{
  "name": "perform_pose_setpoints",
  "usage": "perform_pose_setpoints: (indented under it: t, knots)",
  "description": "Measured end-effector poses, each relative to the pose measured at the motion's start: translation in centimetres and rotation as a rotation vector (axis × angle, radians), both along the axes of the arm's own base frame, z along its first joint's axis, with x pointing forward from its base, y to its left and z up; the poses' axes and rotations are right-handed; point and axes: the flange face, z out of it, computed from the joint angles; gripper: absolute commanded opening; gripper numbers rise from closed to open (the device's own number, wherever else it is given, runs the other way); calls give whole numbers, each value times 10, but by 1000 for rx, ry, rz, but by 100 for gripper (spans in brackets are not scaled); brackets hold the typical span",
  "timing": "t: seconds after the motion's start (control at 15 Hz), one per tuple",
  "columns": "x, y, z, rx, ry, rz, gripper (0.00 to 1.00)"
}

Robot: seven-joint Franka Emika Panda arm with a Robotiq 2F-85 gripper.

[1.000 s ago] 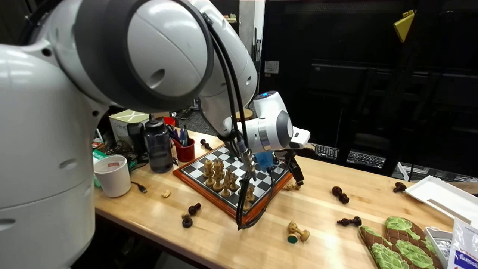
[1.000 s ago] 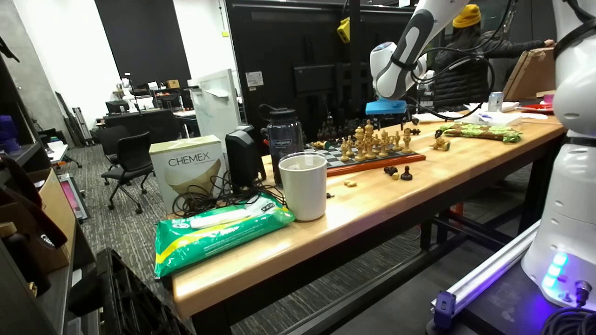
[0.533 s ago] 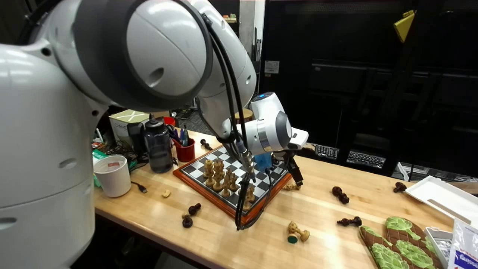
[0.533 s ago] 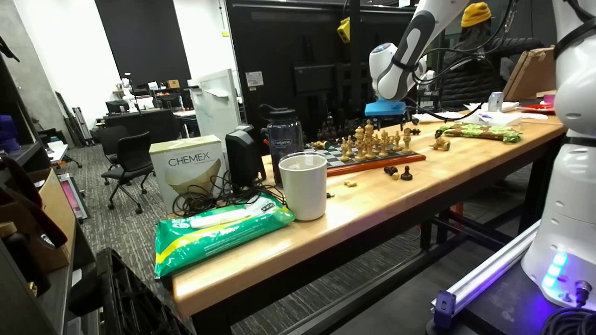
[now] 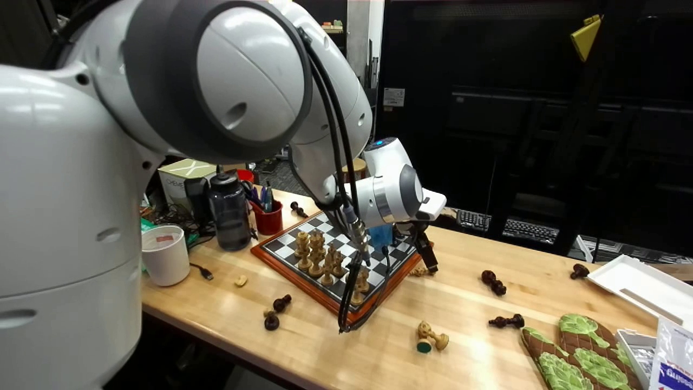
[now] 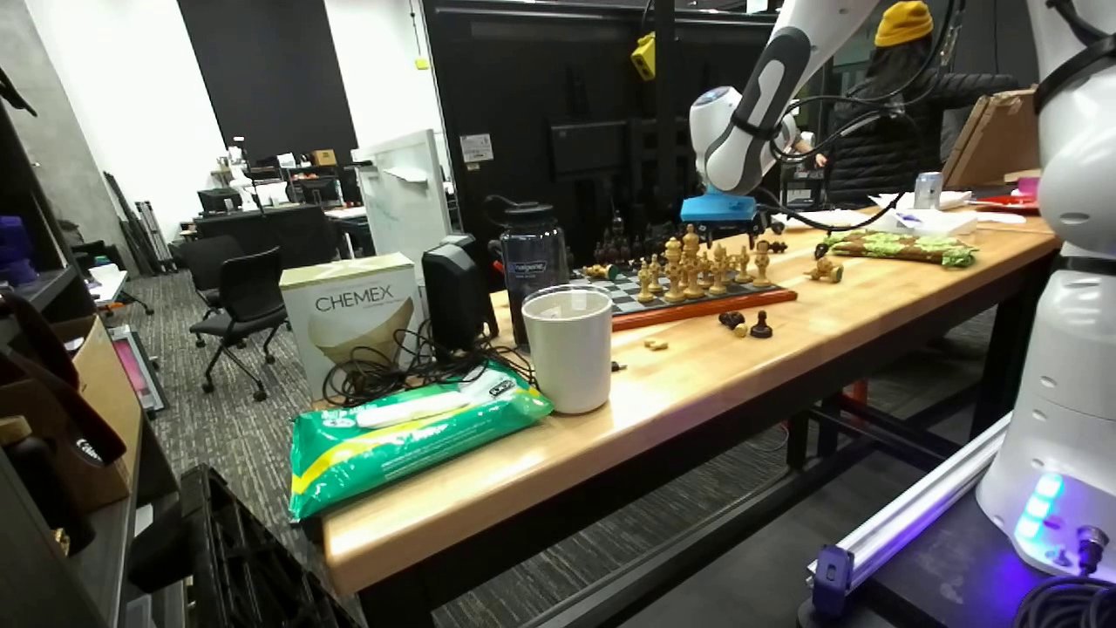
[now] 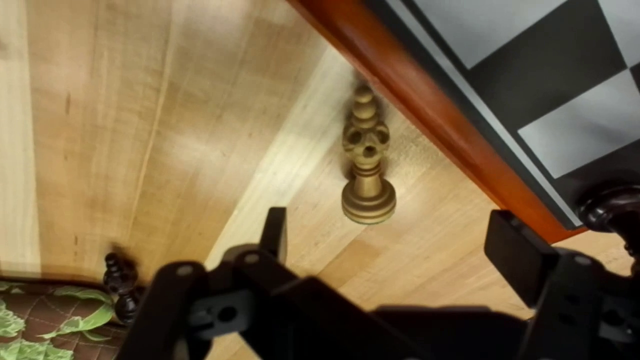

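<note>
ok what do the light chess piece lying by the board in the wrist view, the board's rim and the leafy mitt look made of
Light chess piece: likely wood with a satin finish, judging by its tan tone and lathe-like rings; plastic is possible.
Board's rim: probably varnished wood, going by its reddish colour and soft sheen.
Leafy mitt: apparently matt quilted fabric, stitch lines showing.

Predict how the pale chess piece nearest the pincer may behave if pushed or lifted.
Pushed, the pale chess piece would likely roll in a curve: it lies on its side, round base wider than its tip. Holes in its head suggest possible fragility when gripped.
</note>
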Motion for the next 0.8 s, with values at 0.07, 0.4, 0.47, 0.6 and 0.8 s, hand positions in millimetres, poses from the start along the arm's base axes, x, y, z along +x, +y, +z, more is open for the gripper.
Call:
perform_pose_setpoints:
  t: [0.07, 0.4, 0.47, 0.6, 0.8]
  knots:
    - [0, 0, -2, 1, -4, -12, 100]
    - [0, -2, -11, 0, -27, -63, 100]
    - [0, -3, -12, -1, -33, -69, 100]
    - [1, -4, -16, 1, -41, -79, 100]
    - [2, -5, -22, 7, -55, -87, 100]
